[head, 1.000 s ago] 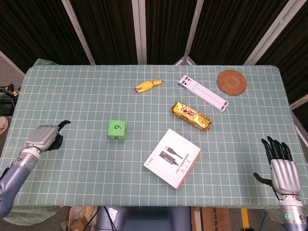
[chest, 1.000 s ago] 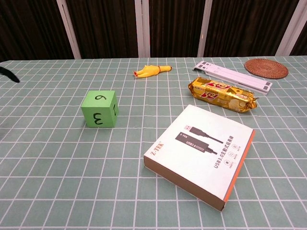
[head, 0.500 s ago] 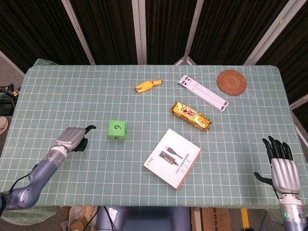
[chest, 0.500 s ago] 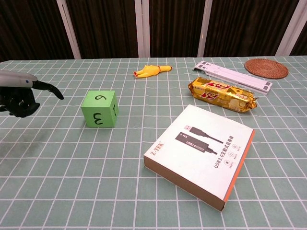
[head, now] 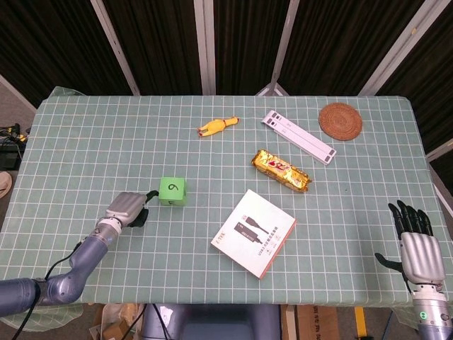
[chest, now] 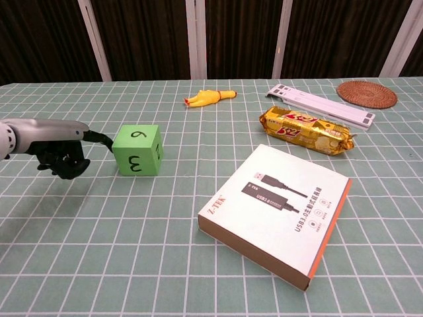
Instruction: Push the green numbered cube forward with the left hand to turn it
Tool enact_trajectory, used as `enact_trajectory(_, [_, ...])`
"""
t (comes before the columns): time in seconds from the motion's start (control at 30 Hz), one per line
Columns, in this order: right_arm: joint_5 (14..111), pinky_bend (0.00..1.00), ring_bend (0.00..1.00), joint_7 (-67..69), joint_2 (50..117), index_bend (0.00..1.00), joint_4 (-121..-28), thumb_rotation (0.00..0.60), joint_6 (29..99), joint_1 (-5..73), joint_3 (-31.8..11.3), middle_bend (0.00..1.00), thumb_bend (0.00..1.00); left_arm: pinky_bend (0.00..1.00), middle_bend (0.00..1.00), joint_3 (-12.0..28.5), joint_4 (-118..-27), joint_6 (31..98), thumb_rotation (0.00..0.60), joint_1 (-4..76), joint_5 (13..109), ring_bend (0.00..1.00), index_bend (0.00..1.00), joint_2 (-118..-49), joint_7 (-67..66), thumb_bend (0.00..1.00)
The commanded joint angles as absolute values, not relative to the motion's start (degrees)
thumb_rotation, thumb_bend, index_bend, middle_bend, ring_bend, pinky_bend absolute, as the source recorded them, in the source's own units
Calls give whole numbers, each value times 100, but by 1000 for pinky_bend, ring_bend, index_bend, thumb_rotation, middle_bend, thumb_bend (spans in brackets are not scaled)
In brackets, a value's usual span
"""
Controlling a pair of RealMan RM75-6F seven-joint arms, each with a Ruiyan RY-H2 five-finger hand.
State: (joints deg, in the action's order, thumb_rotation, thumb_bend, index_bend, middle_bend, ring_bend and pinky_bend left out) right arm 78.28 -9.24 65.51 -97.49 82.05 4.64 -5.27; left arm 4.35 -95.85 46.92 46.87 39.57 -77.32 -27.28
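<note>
The left hand (chest: 51, 146) sits low over the table (head: 85, 134), most fingers curled under and holding nothing, with one dark finger stretched out toward the green cube (chest: 137, 150). Its tip lies right at the cube's left face; whether it actually touches I cannot tell. That single pointing finger looks chosen for nudging rather than gripping, though it sits beside the cube, not behind it. The cube stands flat left of the table's middle, a 6 on top and a 3 facing the robot, matte and sharp-edged, so it should tip cleanly over an edge.

The cloth is a pale green grid, slightly soft-looking. Further right lie a flat white box (chest: 277, 212) with an orange side, a crinkled gold foil snack bar (chest: 305, 131), a small yellow rubber chicken (chest: 209, 97), a white ridged strip (chest: 322, 105) and a round woven coaster (chest: 367, 94). The right hand (head: 416, 244) rests well apart at the table's right corner, fingers spread and empty.
</note>
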Motion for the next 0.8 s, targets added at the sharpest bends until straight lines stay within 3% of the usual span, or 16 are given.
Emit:
enact_trajectory(0.03, [7824,0,0,-909,6540,43,-9754,600,8209,459,-529,0,73,769,853,401,-9570,4742,600,4738,3952,716,165,-7818,-2766,868])
enact_trajectory(0.8, [7795,0,0,-781,6450,43,-9824,600,8254,411,-544,0,73,769,859,248,-9937,5061,600,4942,4024,722,167,-8058,-2935,866])
